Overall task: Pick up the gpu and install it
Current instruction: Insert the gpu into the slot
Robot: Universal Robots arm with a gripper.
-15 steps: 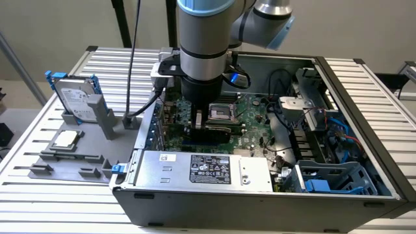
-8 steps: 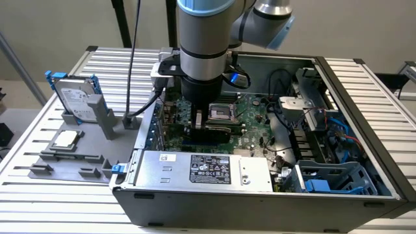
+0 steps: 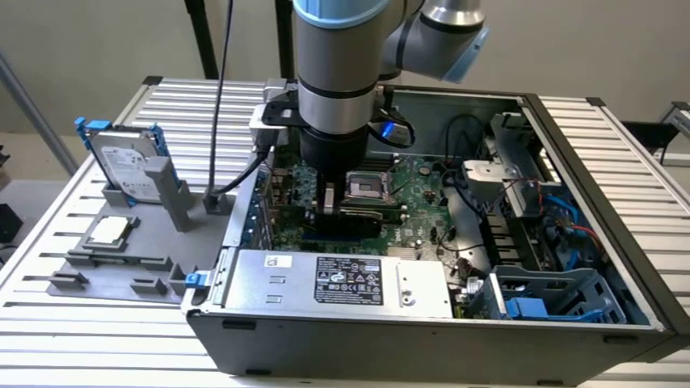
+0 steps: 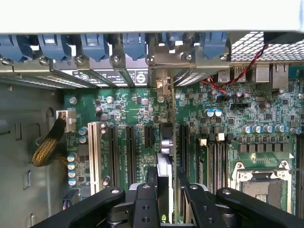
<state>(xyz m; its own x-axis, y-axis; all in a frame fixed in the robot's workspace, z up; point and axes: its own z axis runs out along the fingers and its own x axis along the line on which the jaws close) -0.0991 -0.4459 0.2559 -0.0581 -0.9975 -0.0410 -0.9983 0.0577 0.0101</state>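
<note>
We see the arm reaching down into the open computer case (image 3: 603, 323), which lies on its side on the slatted tabletop (image 3: 65, 323), and the gripper (image 3: 342, 212) sits low over the motherboard (image 3: 415, 182), just beside the empty CPU socket (image 3: 367, 187).

In the wrist view the gpu (image 4: 165, 180) stands on edge between the two black fingers (image 4: 145, 204), which press against its faces from either side. So we read the jaws as clamped on the card, partly apart only by the card's own thickness. The card runs lengthwise away from the gripper (image 4: 165, 199) toward the rear wall of the case, where its silver end bracket (image 4: 160, 88) meets the row of slot covers with blue latches (image 4: 95, 45). It lines up among the black expansion slots (image 4: 129, 154) of the motherboard (image 4: 123, 107); we cannot tell whether its lower edge is already seated in a slot.

Out on the tabletop, toward the exterior view's left edge, we see a grey holder (image 3: 119, 259) carrying an upright silver hard drive with blue rails (image 3: 121, 162) and a small square CPU chip (image 3: 110, 230), both well apart from the gripper. The power supply (image 3: 345, 283) fills the near edge of the case.
</note>
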